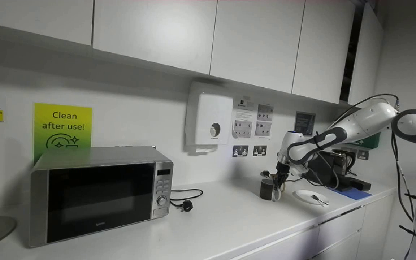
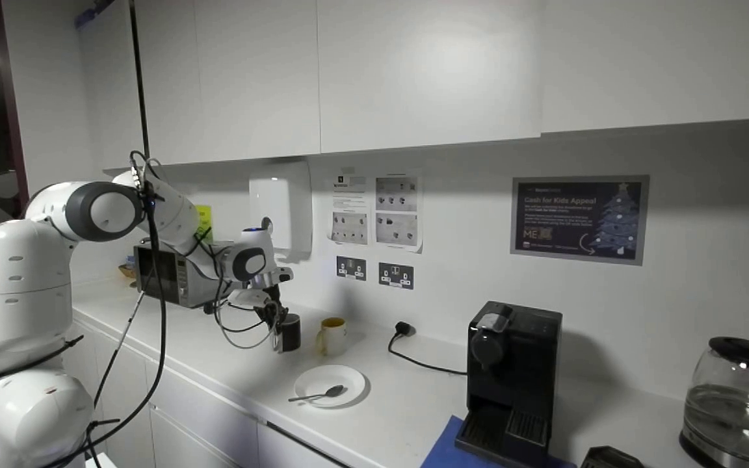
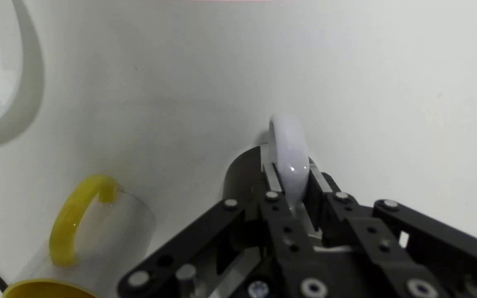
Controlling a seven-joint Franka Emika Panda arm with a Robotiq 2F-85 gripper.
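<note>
In the wrist view I have the jaws closed on the white handle (image 3: 290,159), one jaw on either side. The handle belongs to the black mug (image 1: 266,190), which is upright, its handle side facing the near edge of the worktop (image 1: 222,220); I can't tell whether its base touches the surface. In an exterior view the white mug (image 2: 333,339) with a yellow handle is near it on the right, apart from it. Nearer the edge, also to the right, is the plate (image 2: 321,377) with a spoon (image 2: 334,391) lying on it, the spoon's end reaching over the rim. Farther right are the coffee machine (image 2: 514,377), on the blue mat (image 2: 443,443), and the kettle (image 2: 729,403). In an exterior view the microwave (image 1: 99,196) is well to the left of the black mug, with a plug (image 1: 187,206) lying between them.
</note>
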